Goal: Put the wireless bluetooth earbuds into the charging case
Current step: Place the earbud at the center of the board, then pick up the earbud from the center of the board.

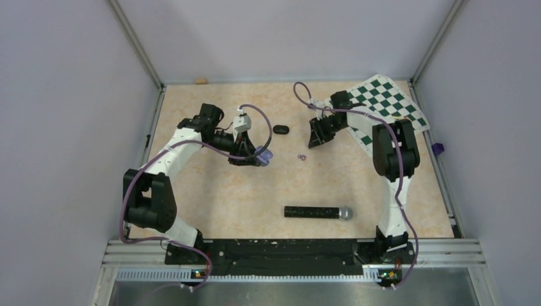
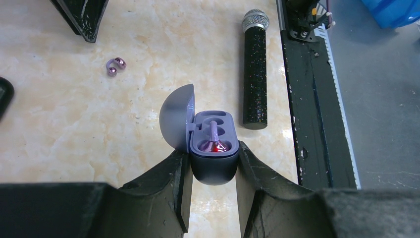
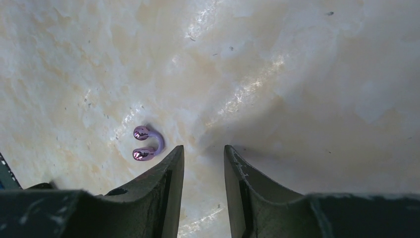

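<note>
We're clamping the grey-lilac oval charging case (image 2: 214,171), lid open w/ one purple bud (image 2: 214,144) seated, in the L gripper (image 2: 213,151). R gripper (image 3: 203,151) is hovering part-open, empty, just beside the shiny purple C-shaped clip earbud (image 3: 158,140) lying on the marbled tabletop (image 3: 297,74); we're needing to re-centre, straddling its arc w/o flicking it.

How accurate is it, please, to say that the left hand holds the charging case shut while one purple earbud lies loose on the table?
Not shut: the left wrist view shows the left hand holding the charging case open, while one purple earbud lies loose on the table.
</note>
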